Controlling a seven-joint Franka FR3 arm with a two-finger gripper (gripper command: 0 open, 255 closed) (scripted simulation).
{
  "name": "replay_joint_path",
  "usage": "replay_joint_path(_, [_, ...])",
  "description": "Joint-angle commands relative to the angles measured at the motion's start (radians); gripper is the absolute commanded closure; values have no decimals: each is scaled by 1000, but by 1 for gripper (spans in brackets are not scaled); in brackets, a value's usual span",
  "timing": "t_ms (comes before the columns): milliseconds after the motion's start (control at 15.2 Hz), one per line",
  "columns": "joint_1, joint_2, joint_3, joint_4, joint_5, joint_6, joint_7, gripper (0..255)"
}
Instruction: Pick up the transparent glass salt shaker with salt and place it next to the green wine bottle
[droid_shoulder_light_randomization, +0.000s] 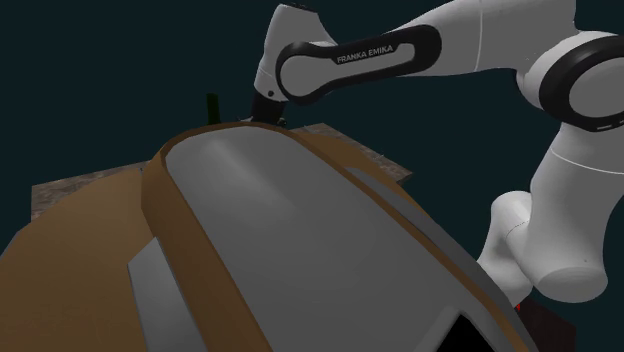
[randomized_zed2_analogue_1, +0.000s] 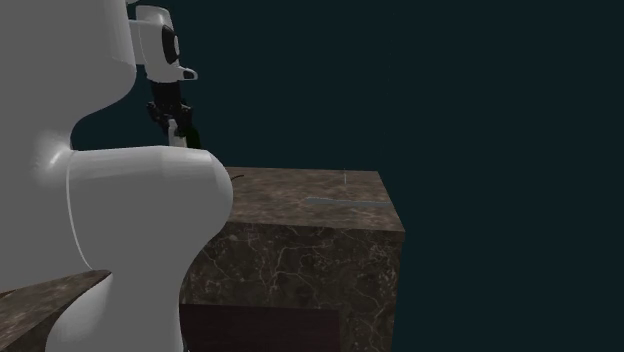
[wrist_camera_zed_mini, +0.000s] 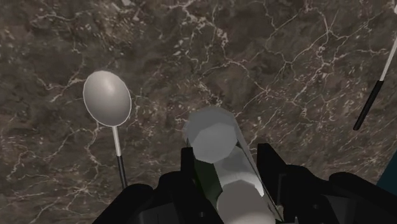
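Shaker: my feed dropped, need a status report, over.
End effector shut on shaker, held above counter. Green bottle close by. Spoon on counter, apart from shaker.

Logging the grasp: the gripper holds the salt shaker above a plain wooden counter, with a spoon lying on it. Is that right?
Not quite. The wrist view shows the gripper holding the salt shaker above a dark veined marble counter, not a wooden one; the spoon does lie on it.

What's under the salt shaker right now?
Dark veined stone counter, a spoon lying on it nearby. The patch straight below the shaker is hidden by the shaker and the pincer.
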Motion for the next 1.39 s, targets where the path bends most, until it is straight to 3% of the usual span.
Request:
replay_joint_path(0, [-1, 6, 0, -19, 2, 26, -3, 255])
replay_joint_path(1320, [-8, 109, 10, -161, 36, 269, -27, 255])
